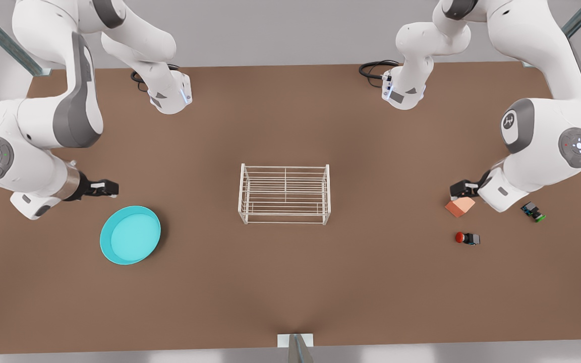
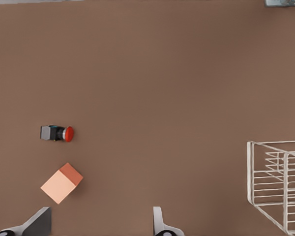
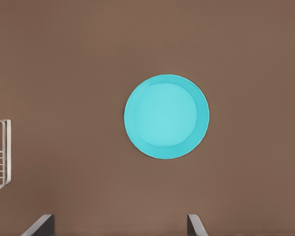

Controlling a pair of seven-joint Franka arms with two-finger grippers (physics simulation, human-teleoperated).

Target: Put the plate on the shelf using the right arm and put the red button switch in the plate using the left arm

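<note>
The turquoise plate (image 1: 130, 235) (image 3: 166, 116) lies flat on the table at the front view's left. Just behind it my right gripper (image 1: 109, 188) (image 3: 118, 226) hovers open, holding nothing. The white wire shelf (image 1: 285, 193) (image 2: 280, 187) (image 3: 0, 152) stands at the table's middle with both tiers bare. At the front view's right the red button switch (image 1: 467, 238) (image 2: 57, 133) lies on its side. My left gripper (image 1: 459, 190) (image 2: 99, 221) is open above the orange cube (image 1: 460, 206) (image 2: 61, 183), a short way behind the red switch.
A green-capped switch (image 1: 533, 211) lies to the right of the orange cube in the front view, just clear of the left arm. Black cables (image 1: 373, 69) sit by the arm bases at the back. The brown table (image 1: 290, 282) stretches wide in front of the shelf.
</note>
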